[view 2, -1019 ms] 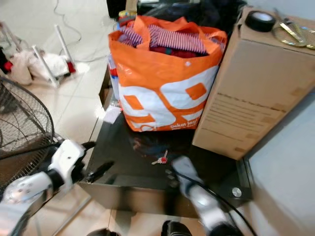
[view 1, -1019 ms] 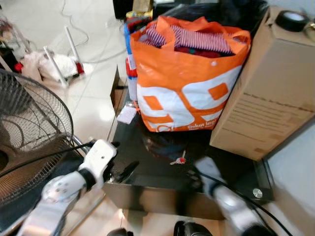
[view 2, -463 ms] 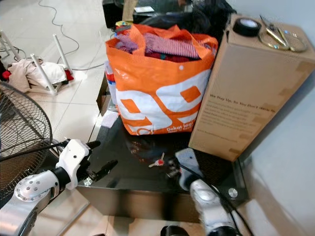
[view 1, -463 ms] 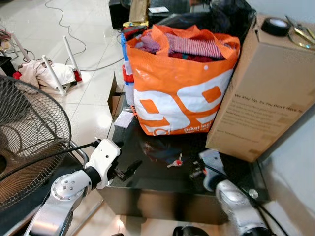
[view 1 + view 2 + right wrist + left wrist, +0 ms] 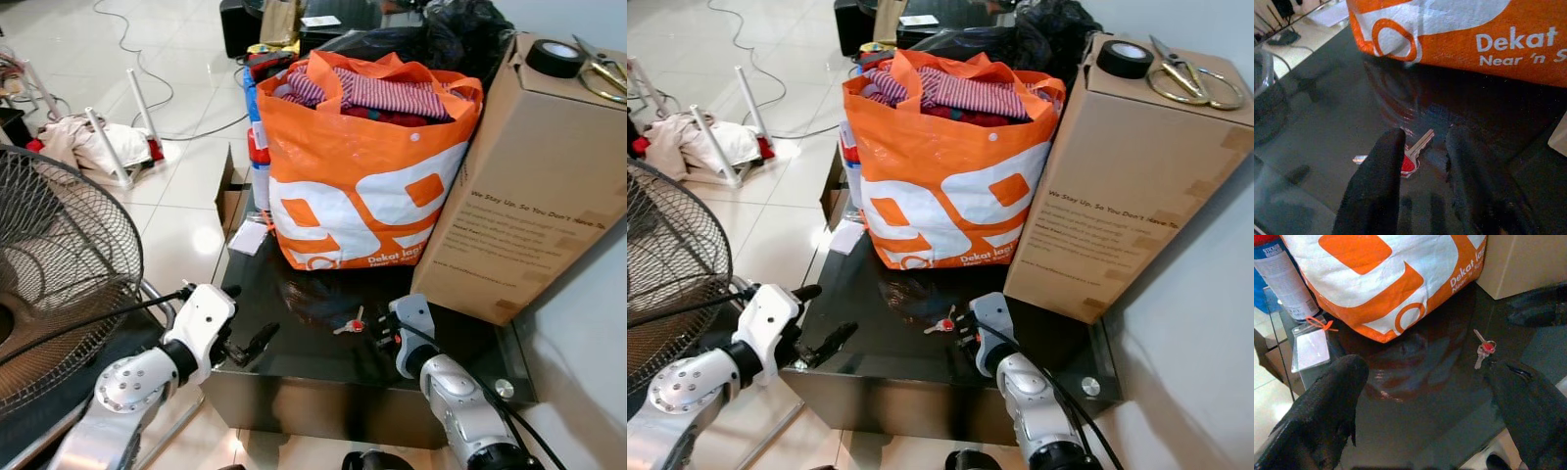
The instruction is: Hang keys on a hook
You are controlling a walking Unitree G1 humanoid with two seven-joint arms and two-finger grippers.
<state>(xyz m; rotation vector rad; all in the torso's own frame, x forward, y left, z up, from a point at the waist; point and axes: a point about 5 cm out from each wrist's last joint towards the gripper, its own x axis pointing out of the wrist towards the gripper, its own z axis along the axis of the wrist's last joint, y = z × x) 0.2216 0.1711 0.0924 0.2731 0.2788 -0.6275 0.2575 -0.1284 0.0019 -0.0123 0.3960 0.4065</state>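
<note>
A small bunch of keys (image 5: 350, 324) with a red tag lies flat on the black glass table (image 5: 294, 352), just in front of the orange bag. My right gripper (image 5: 1425, 137) is low over the table and open by a narrow gap. The red tag (image 5: 1409, 164) sits just ahead of its fingertips, and I cannot tell if they touch it. In the left eye view the same gripper (image 5: 379, 331) is right beside the keys. My left gripper (image 5: 245, 318) hovers wide open at the table's left front corner, holding nothing, with the keys (image 5: 1484, 349) well ahead of it.
A full orange shopping bag (image 5: 362, 166) stands at the back of the table. To its right is a tall cardboard box (image 5: 519, 186) with tape and scissors on top. A plastic card (image 5: 252, 237) and a spray can (image 5: 1283, 284) sit by the bag's left side. A floor fan (image 5: 49, 274) stands at my left.
The head camera has shifted and steadied. My right gripper has risen a little and now hovers beside the keys. The left gripper has barely moved.
</note>
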